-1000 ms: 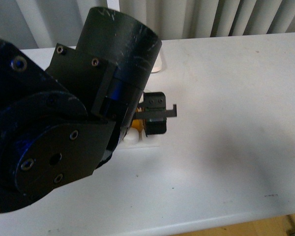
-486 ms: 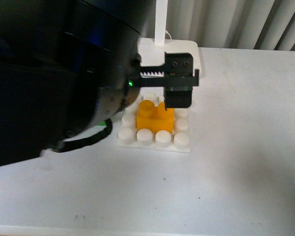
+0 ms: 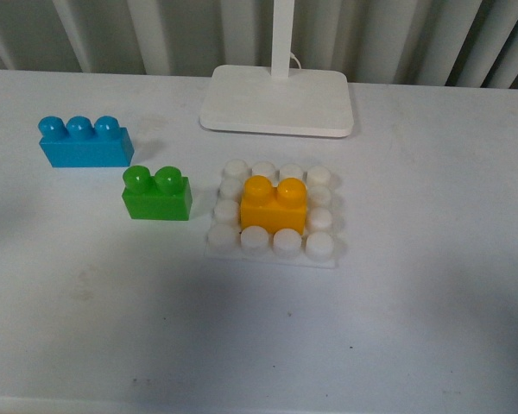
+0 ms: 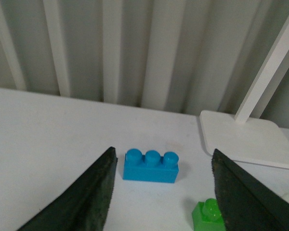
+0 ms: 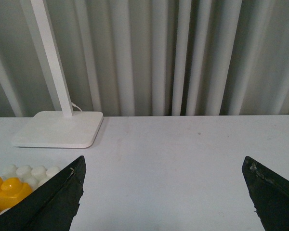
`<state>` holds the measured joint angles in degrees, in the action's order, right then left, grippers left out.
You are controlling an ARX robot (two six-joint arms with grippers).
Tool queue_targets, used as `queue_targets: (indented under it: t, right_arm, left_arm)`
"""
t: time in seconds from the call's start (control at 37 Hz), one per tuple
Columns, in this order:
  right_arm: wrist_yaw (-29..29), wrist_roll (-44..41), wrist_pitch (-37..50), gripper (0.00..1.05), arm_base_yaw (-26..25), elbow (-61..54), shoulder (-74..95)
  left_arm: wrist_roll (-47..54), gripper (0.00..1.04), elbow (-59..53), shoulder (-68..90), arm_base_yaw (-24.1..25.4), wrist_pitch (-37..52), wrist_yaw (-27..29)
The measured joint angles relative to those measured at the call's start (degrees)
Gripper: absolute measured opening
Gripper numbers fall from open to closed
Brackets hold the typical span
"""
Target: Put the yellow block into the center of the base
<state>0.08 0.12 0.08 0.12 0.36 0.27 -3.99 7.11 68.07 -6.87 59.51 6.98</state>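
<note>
both grippers [image 4: 161, 192] [image 5: 164, 192] gape; yellow block [image 3: 274, 203] on base [image 3: 324, 250].

Orange-yellow two-stud plastic brick [image 3: 274, 204] sits upright, seated on centre studs of small flat square white plastic plate [image 3: 272, 255]; white studs ring it on all sides. Plate lies flat on table.

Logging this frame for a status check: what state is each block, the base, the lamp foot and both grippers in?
yellow block: seated upright on the base's centre studs, free of any gripper
base: flat on the table, holding the yellow block
green block: upright on the table beside the base
blue block: upright on the table
lamp foot: standing behind the base
left gripper: open, empty
right gripper: open, empty
</note>
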Motion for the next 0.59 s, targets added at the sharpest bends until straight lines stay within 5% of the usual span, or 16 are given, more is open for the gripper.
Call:
queue_targets:
  t: [0.3,0.59]
  right_arm:
    - [-0.02,0.00,0.00,0.95,0.00,0.00,-0.04]
    - [-0.07,0.02,0.00,0.95,0.00,0.00,-0.04]
  left_arm:
    - [3.15,0.04,-4.74,-16.02,6.25,-10.56,-6.58]
    - [3.54,0.04,-6.47,-32.48,6.73,-24.70,-6.88]
